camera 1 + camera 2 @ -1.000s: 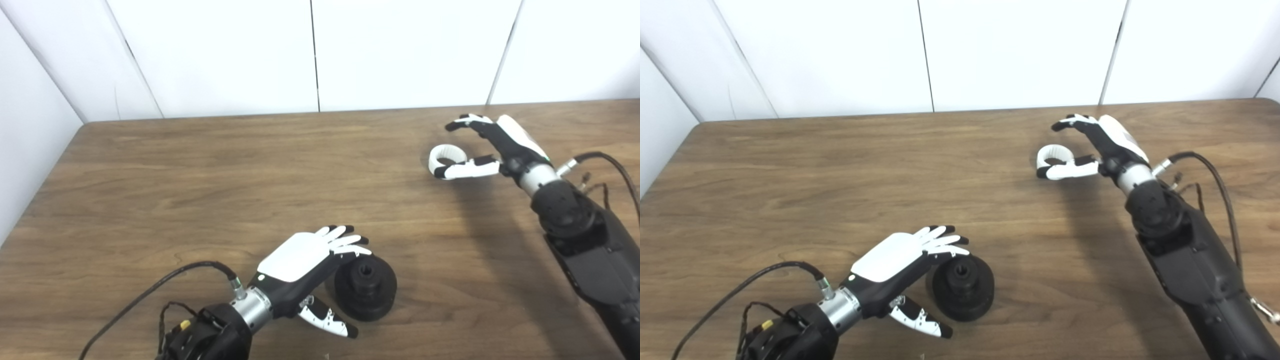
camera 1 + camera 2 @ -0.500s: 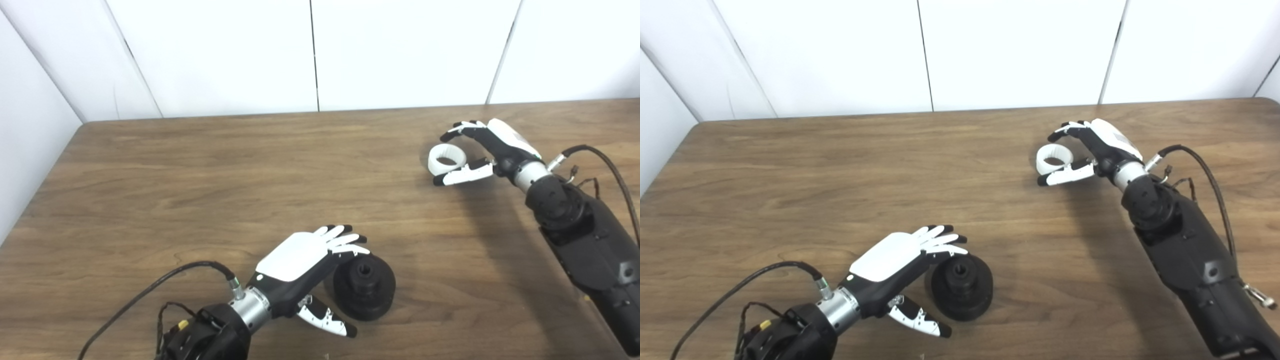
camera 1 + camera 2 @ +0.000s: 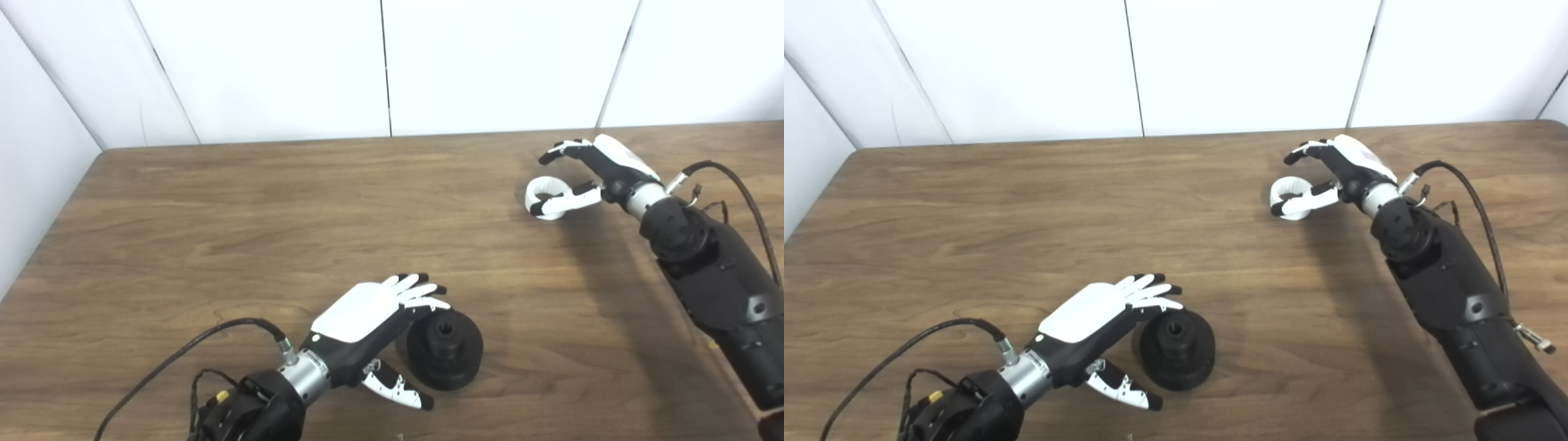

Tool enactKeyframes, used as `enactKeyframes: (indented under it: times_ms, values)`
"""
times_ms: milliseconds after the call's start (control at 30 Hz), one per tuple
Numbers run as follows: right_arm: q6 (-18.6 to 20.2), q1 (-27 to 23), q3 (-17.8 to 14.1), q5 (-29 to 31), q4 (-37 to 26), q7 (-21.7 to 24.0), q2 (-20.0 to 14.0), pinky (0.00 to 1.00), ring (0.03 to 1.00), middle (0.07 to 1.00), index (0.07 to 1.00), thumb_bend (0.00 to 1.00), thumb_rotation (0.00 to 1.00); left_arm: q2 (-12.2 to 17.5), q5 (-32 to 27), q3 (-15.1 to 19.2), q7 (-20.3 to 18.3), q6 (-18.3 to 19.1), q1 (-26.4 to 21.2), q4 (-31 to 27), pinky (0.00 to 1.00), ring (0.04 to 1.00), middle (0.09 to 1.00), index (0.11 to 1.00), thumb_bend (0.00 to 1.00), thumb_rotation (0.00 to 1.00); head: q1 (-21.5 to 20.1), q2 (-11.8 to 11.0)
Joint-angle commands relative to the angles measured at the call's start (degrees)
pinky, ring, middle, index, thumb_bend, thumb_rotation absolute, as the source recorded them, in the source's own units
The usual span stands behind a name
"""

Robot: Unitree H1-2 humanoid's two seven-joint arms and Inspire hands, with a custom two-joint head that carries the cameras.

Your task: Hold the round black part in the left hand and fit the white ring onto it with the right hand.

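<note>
The round black part (image 3: 444,349) sits on the wooden table (image 3: 245,214) near the front, its hub with a centre hole facing up. My left hand (image 3: 373,321) is open just left of it, fingers spread over its left edge and thumb low in front, not closed around it. The white ring (image 3: 544,194) lies on the table at the far right. My right hand (image 3: 591,171) hovers at the ring, open, with the thumb lying across the ring's near side and the fingers curled above its far side.
White wall panels (image 3: 380,67) stand behind the table's far edge. A cable (image 3: 729,184) loops off the right forearm, and another cable (image 3: 202,343) trails from the left wrist along the front of the table.
My right hand has moved a little farther back and its thumb now lies over the ring. The left hand and the black part have barely shifted.
</note>
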Motion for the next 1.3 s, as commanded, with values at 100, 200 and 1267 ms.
enactKeyframes:
  times_ms: [100,200,1267]
  values:
    - [-2.6,-4.0,-0.9,0.0,0.3,-0.7,-0.1,0.93,0.997,0.911,0.767,0.93,0.39,0.1,-0.6,1.0,0.6,-0.7,-1.1,-1.8,1.00,1.000,0.963,0.802,0.97,0.22,0.0,0.1]
    - [-2.6,-3.9,-0.9,-0.1,0.8,-0.7,0.0,0.93,0.997,0.908,0.766,0.93,0.39,0.1,-0.7,1.3,0.3,-0.3,-1.0,-2.0,1.00,1.000,0.966,0.807,0.96,0.22,0.0,0.2]
    - [-2.5,-1.5,-0.5,-0.9,1.1,0.3,-0.1,0.92,0.983,0.893,0.762,0.95,0.41,-0.4,0.9,2.1,-0.9,2.4,-2.2,-0.2,1.00,1.000,0.965,0.817,0.95,0.24,0.1,0.6]
